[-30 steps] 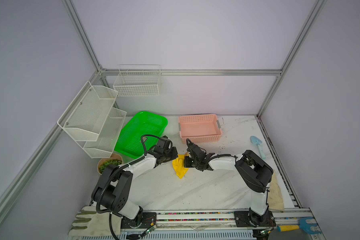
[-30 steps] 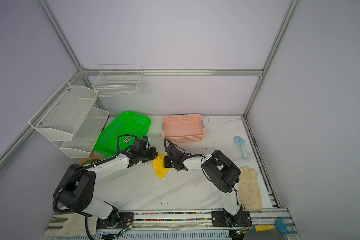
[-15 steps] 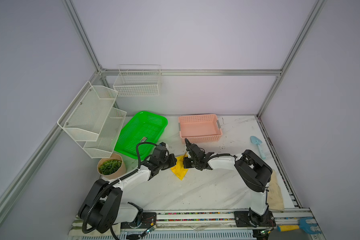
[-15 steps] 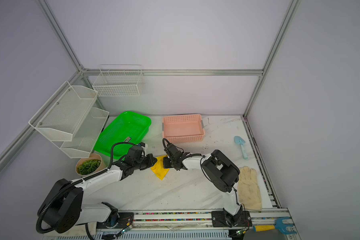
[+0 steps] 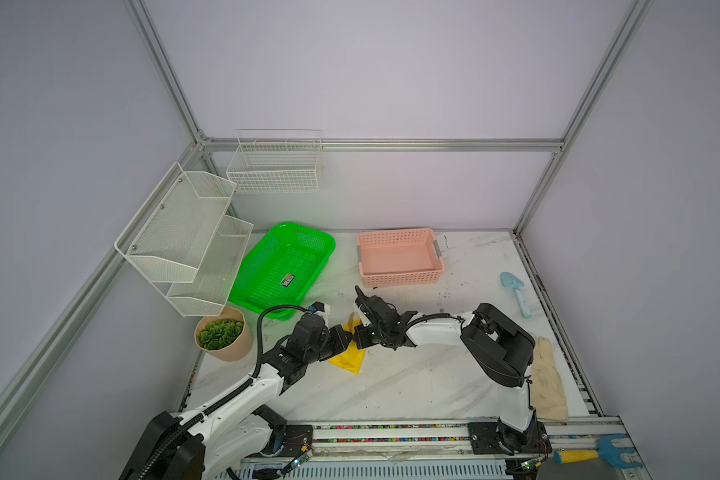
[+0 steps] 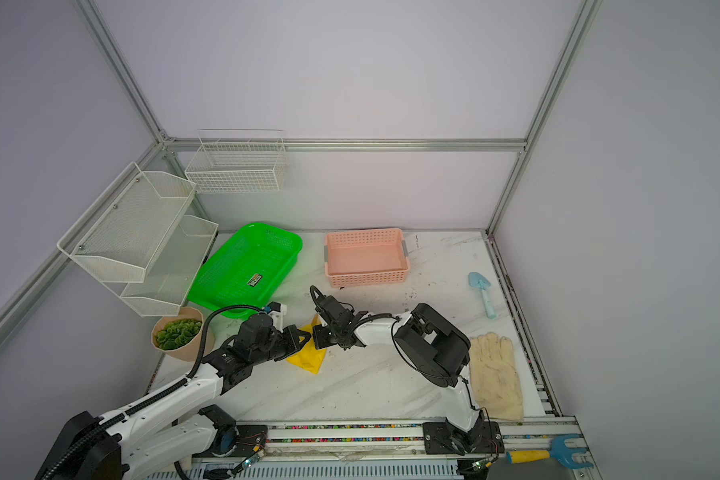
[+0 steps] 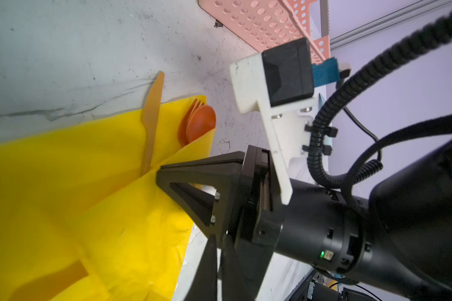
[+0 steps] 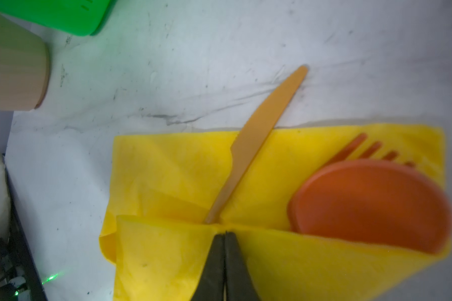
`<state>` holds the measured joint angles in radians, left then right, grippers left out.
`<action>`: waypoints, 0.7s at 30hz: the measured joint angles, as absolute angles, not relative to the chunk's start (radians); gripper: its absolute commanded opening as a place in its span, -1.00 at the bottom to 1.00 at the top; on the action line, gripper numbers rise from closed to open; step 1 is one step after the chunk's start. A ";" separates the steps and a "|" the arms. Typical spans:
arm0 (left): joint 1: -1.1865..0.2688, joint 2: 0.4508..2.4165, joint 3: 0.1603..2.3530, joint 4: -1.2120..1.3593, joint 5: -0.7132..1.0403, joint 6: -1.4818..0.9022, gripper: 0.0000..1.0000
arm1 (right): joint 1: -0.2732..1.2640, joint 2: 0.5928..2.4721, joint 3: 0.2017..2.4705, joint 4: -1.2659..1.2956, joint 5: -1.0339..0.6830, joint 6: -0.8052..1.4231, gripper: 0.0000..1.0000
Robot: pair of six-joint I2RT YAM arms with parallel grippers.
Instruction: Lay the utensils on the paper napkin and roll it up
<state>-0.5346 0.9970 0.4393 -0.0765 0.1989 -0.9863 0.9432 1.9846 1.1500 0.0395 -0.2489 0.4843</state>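
Right pincer (image 8: 225, 235) is pinching the folded-over edge of the paper napkin (image 8: 311, 263), lifting it over the handles. Left pincer (image 7: 218, 242) is sitting pressed together close by; whether it has paper, cannot tell. Napkin is lying on the table (image 5: 412, 386) near the pink basket (image 5: 400, 276), on its robot side, and is carrying spoon (image 8: 371, 203), fork (image 8: 360, 151) and knife (image 8: 259, 140), the knife tip overhanging. Judgement: rolling is beginning, and the next move is calling for turning the fold over the utensils without dragging them off.

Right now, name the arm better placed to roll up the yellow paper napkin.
Right, probably: the right gripper pinches the fold of the yellow paper napkin; the left gripper is shut beside it.
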 measured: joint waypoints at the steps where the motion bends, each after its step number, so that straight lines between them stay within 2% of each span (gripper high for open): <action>1: -0.535 0.991 0.439 -0.087 0.189 -0.985 -0.82 | 0.945 1.984 1.145 0.047 -0.251 0.485 -0.85; 3: -0.535 0.972 0.439 -0.127 0.153 -0.985 -0.73 | 0.948 1.982 1.135 0.058 -0.253 0.487 -0.85; 7: -0.504 0.928 0.440 -0.238 0.054 -0.987 -0.28 | 0.947 1.979 1.123 0.068 -0.253 0.482 -0.85; 10: -0.430 0.930 0.440 -0.315 0.017 -0.984 -0.16 | 0.947 1.977 1.123 0.061 -0.250 0.467 -0.85; 21: -0.293 1.013 0.440 -0.459 -0.006 -0.984 -0.11 | 0.948 1.975 1.135 0.028 -0.246 0.432 -0.85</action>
